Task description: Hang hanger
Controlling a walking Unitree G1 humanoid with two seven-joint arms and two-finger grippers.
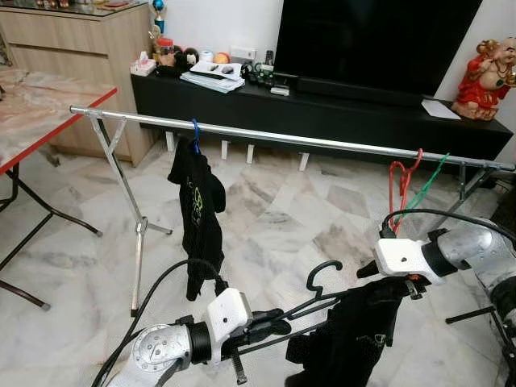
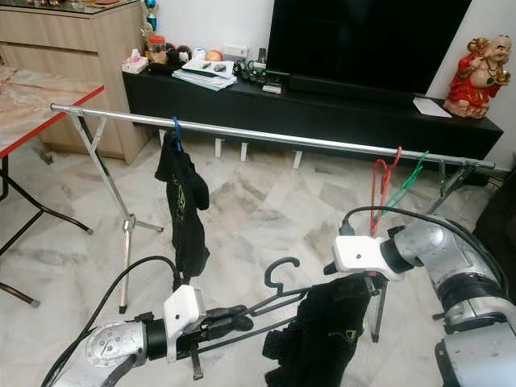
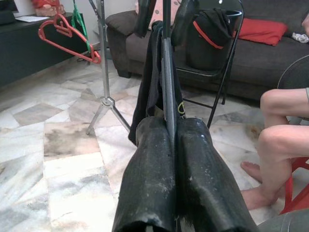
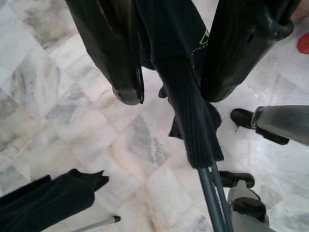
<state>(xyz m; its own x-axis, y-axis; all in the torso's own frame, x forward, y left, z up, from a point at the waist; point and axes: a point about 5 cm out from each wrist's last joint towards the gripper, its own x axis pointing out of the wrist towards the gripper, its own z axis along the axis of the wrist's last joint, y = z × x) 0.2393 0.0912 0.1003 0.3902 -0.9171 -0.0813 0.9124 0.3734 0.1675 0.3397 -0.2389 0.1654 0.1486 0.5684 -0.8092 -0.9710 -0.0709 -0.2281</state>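
My left gripper [image 1: 278, 322] is clamped on the left end of the hanger [image 1: 322, 302], whose bar runs between my pressed fingers [image 3: 154, 174]. The hanger lies low before me, below the rail [image 1: 290, 139], hook up, a black garment [image 1: 355, 339] draped on it. My right gripper [image 4: 169, 92] sits at the hanger's right end, fingers apart, with the garment's cloth between them. On the rail, a black shirt [image 1: 197, 210] hangs near the left end and empty red [image 1: 401, 181] and green hangers [image 1: 427, 184] near the right end.
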